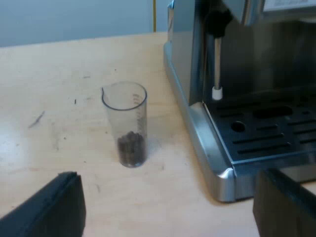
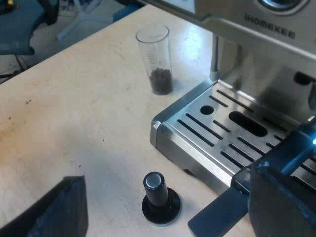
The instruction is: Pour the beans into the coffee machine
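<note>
Left hand (image 1: pixel 168 212): fingers wide apart, gripping nothing, low over the desk (image 1: pixel 59 98).
Ahead of it stands the measuring glass (image 1: pixel 125 123), upright on the desk. It is just beside the espresso machine (image 1: pixel 197 74) but not touching it. Coffee beans (image 1: pixel 131 148) fill only the bottom of the glass.
The steam wand (image 1: pixel 217 59) hangs over the slotted drip tray (image 1: pixel 266 133).

Right hand (image 2: pixel 167 207): fingers spread apart, nothing between them, one finger (image 2: pixel 281 197) at the drip tray's front edge.
A tamper (image 2: pixel 159 197) with a black knob stands knob-up on the desk, close to the tray's corner and touching neither finger.
From this side the measuring glass stands farther off, beyond the tray's other corner, well apart from the tamper.
</note>
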